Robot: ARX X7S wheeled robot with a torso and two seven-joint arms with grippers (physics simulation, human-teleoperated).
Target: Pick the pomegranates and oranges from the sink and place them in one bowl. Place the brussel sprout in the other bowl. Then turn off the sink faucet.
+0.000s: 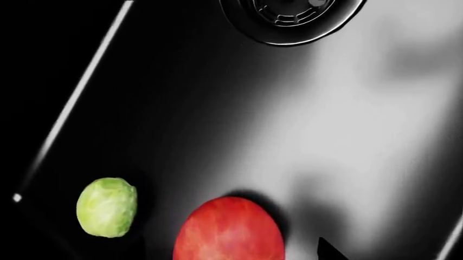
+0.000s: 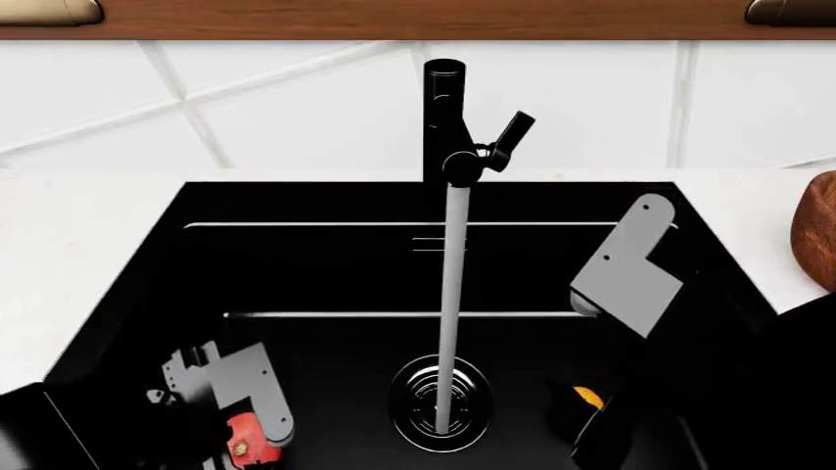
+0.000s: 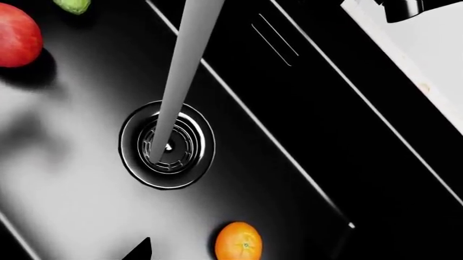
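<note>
One pomegranate (image 1: 229, 229) beside left claw (image 1: 329, 250).

Black sink (image 2: 327, 274) basin set in white counter (image 2: 92, 225). On its floor: ribbed drain (image 2: 441, 401) at centre, pomegranate (image 1: 227, 230) and brussel sprout (image 1: 107, 207) side by side at 8 o'clock, orange (image 3: 238, 241) at 4 o'clock.

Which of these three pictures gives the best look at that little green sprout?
The left wrist view: the brussel sprout shows whole there, pale green and leafy, on the sink floor beside the pomegranate. The right wrist view catches only a sliver of it at the picture's edge. In the head view I cannot find it.
</note>
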